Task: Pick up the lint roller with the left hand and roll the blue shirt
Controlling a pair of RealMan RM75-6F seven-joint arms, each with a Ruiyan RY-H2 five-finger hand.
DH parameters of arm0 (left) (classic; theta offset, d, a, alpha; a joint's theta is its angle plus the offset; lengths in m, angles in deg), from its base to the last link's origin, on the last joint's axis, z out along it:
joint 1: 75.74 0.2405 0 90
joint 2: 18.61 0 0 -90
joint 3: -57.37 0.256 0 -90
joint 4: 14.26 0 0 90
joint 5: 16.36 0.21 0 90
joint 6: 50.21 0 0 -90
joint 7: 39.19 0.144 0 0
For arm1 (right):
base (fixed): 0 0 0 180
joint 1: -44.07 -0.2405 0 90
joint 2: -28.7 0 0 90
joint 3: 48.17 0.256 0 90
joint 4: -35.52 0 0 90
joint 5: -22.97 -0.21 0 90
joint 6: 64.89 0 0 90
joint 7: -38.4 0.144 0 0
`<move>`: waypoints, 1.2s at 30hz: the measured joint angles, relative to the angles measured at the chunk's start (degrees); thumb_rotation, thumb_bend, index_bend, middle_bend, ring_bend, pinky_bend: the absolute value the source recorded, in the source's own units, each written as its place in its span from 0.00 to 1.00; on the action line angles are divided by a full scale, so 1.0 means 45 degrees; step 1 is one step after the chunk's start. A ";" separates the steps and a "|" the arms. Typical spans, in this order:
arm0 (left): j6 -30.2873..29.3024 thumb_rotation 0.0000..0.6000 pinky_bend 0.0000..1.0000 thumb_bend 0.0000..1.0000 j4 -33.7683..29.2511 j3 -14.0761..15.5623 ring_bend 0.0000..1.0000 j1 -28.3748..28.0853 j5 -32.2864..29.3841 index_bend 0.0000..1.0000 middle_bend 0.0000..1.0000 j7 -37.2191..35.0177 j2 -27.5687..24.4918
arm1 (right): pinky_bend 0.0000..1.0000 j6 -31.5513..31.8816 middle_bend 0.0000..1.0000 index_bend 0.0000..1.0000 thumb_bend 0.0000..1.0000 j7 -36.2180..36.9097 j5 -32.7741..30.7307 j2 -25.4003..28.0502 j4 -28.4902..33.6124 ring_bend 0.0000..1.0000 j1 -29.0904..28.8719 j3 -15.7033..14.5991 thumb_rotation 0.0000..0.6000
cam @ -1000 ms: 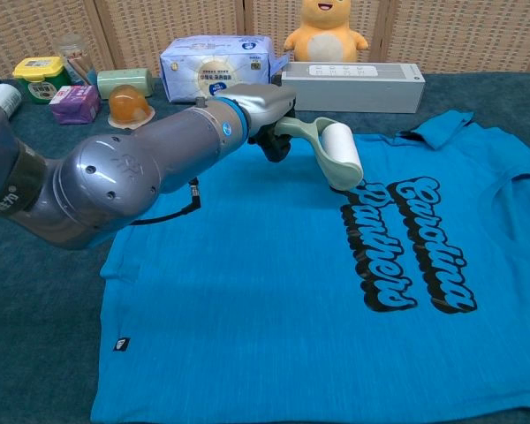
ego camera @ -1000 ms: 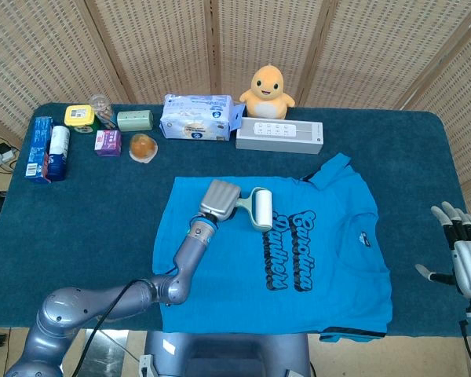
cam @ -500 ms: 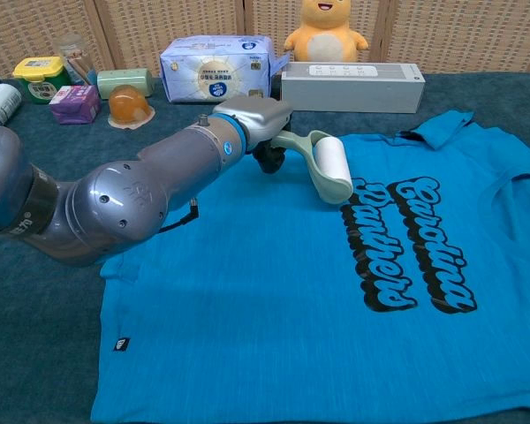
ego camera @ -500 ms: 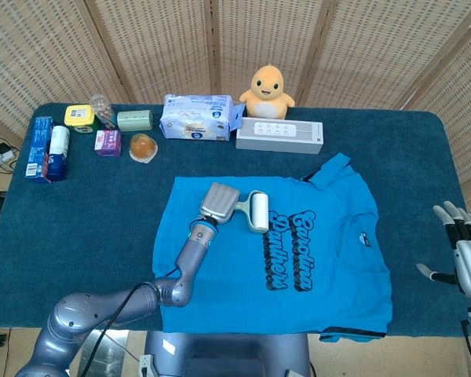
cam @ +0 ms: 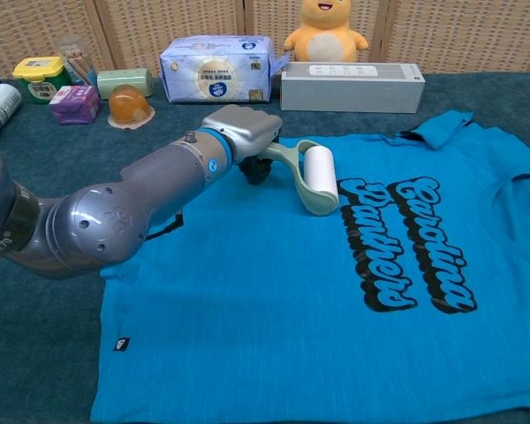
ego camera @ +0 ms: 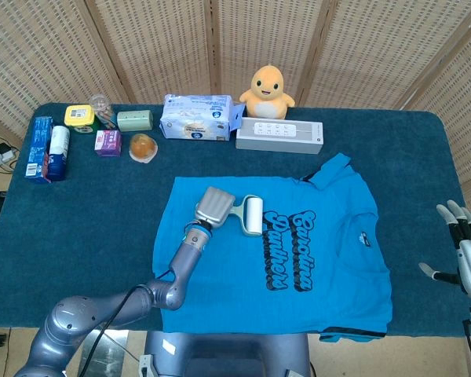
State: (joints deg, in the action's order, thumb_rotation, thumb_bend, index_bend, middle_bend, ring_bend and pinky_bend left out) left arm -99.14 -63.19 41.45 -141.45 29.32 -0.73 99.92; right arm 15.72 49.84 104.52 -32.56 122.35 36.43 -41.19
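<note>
One blue shirt point(ego camera: 298, 259) lies spread flat on the near half of the dark table point(ego camera: 102, 204). On it, just left of the printed lettering, rests the lint roller point(cam: 316, 177), its white drum touching the cloth. Its handle is gripped by the left hand point(cam: 245, 132), fingers closed around it. At the table's right edge, well apart, the right hand point(ego camera: 465, 251) holds nothing, fingers spread.

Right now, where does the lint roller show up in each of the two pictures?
Head view: lint roller sits mid-frame on the shirt's upper part, held by the left hand.
Chest view: lint roller lies upper-centre, just left of the black lettering.
Shared landmark: the yellow plush at the table's back.
</note>
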 measured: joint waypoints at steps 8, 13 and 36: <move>-0.0317 1.00 0.99 0.73 -0.0452 0.0158 0.80 0.0607 0.0170 0.86 1.00 0.0284 -0.0431 | 0.00 0.0005 0.00 0.06 0.00 -0.0002 0.0002 0.0011 0.0000 0.00 0.0004 0.0007 1.00; -0.0422 1.00 0.99 0.73 -0.0772 0.0234 0.80 0.0878 0.0216 0.86 1.00 0.0430 -0.0758 | 0.00 -0.0031 0.00 0.06 0.00 -0.0055 -0.0018 0.0017 0.0038 0.00 -0.0017 0.0023 1.00; -0.1504 1.00 0.99 0.72 -0.3839 0.1009 0.80 0.2942 0.1324 0.86 1.00 -0.0189 -0.3904 | 0.00 -0.0035 0.00 0.06 0.00 -0.0377 0.0015 -0.0112 0.0042 0.00 -0.0017 -0.0032 1.00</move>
State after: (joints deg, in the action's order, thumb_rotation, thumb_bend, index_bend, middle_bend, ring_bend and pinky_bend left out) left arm -105.91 -80.46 45.99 -128.21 35.28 -1.59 82.35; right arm 15.56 48.15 104.59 -33.06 122.54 36.35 -41.34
